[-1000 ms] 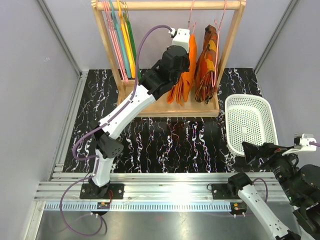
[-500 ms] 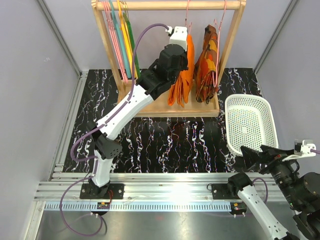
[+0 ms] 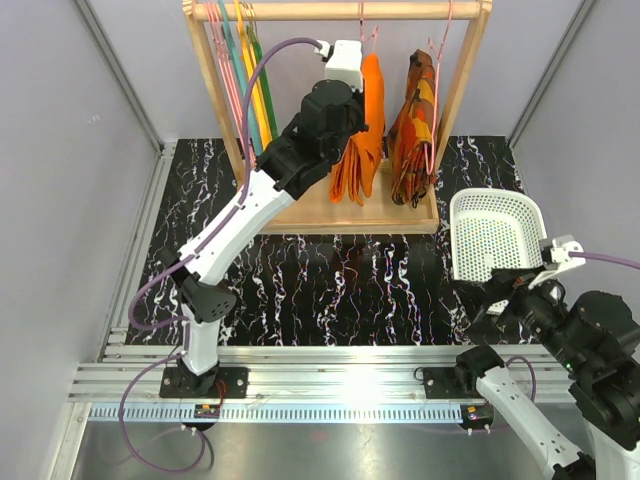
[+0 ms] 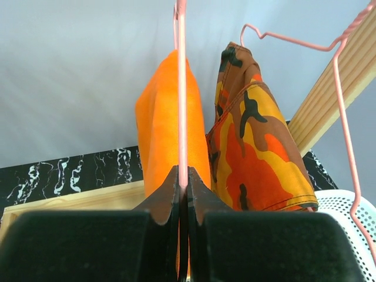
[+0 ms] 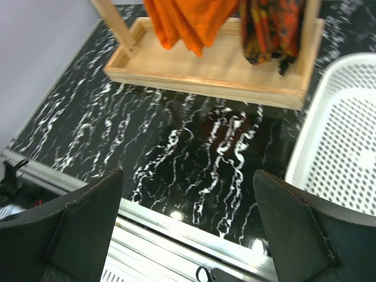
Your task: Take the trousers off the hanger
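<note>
At rail (image 3: 340,10) | left pincer (image 4: 183,176) pinching hanger (image 4: 181,88), lifted higher | right pincer (image 5: 188,176) spread

One pair of trousers (image 3: 372,100), one patterned garment (image 3: 412,130), one basket (image 3: 457,228), one rack (image 3: 300,11)

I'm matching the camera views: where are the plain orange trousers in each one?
Top external: trousers upper centre, hanging from the rail.
Left wrist: trousers centre-left, behind the hanger wire.
Right wrist: trousers at top edge, lower ends only.
Shared landmark: patterned garment, immediately right of them in all views.
</note>
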{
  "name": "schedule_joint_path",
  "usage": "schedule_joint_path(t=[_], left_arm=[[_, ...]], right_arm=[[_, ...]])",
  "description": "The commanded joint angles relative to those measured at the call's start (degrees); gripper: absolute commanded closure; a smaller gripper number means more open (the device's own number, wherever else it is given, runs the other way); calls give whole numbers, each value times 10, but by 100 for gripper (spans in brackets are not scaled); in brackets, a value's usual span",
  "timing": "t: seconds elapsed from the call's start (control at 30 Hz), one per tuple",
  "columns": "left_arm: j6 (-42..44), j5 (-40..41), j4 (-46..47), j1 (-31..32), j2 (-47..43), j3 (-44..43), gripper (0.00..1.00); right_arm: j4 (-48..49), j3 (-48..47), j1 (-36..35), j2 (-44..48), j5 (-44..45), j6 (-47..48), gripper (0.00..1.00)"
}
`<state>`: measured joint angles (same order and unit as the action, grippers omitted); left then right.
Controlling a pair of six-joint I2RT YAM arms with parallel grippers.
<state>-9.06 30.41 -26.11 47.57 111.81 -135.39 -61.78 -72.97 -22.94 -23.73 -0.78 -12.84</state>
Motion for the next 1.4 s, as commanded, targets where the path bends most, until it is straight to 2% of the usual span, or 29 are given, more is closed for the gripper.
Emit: schedule_joint_path(t=[0.0,0.2,0.37,0.47,0.5,0.57,0.63,0.77,0.8,0.87,0.9,0.97,1.1,1.37], left_arm=[[-4,32,145,9,-105,-20,100],[-22,94,139,57,-175,57,100],[-9,158,149,116,-225,116,100],[36,237,192,172,-249,154,100],[74,288,233,203,-253,162,100],[107,325,283,239,-260,178,100],[122,354,288,257,-259,172,100],[127,365,276,285,-242,128,100],[131,367,264,292,-227,100,100],[141,373,263,299,-212,72,100],[142,376,246,301,-201,51,100],[141,380,236,305,-198,41,100],[132,385,229,310,-205,43,100],[124,388,228,311,-229,65,100]], right_arm=[[69,-33,-3,-47,-117,52,0],[175,-37,-3,-144,-275,85,1],[312,-15,-4,-217,-308,65,1],[358,-24,-6,-253,-250,47,1],[378,-22,-10,-257,-223,42,1],[383,-25,-33,-266,-172,47,1],[366,-40,-62,-278,-131,69,0],[325,-58,-187,-314,5,148,0],[321,-54,-244,-319,84,160,1],[324,-40,-299,-328,189,186,1],[331,-21,-335,-329,213,191,0],[366,3,-357,-328,262,195,1],[431,69,-373,-330,300,193,1],[562,193,-375,-316,263,152,0]])
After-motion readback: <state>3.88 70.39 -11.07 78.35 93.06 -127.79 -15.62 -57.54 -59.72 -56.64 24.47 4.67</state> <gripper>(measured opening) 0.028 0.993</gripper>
